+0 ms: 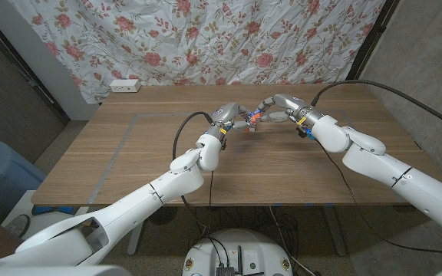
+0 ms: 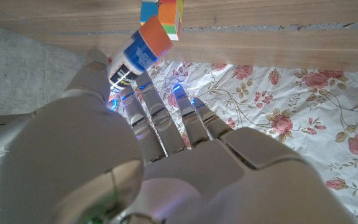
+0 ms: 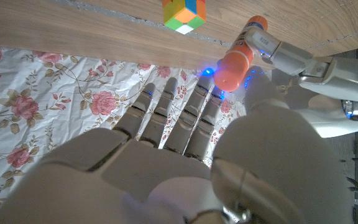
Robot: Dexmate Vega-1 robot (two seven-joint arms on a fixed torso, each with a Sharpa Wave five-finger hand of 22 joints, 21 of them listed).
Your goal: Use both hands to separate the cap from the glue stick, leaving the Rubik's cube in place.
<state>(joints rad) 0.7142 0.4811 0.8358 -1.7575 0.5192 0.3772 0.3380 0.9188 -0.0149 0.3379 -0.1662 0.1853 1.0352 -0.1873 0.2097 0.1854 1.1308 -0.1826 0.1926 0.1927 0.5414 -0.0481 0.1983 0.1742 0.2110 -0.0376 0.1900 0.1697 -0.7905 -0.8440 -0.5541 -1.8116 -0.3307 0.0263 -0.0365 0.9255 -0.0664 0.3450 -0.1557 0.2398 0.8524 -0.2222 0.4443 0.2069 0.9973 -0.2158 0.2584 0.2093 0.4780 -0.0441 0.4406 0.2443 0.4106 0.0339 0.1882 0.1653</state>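
My left hand holds the glue stick by its white and blue body, thumb on one side and fingers on the other. The orange cap sits on the stick and points toward my right hand. In the right wrist view the cap hangs just past the gap between that hand's thumb and its outstretched fingers, and I see no grip on it. My right hand reaches in from the right with fingers apart. The Rubik's cube stands on the table just in front of and below the stick, also in the head view.
The wooden table runs wide to both sides of the hands. A floral cloth hangs behind it, and a white power strip lies at the back left. Black cables trail from both wrists.
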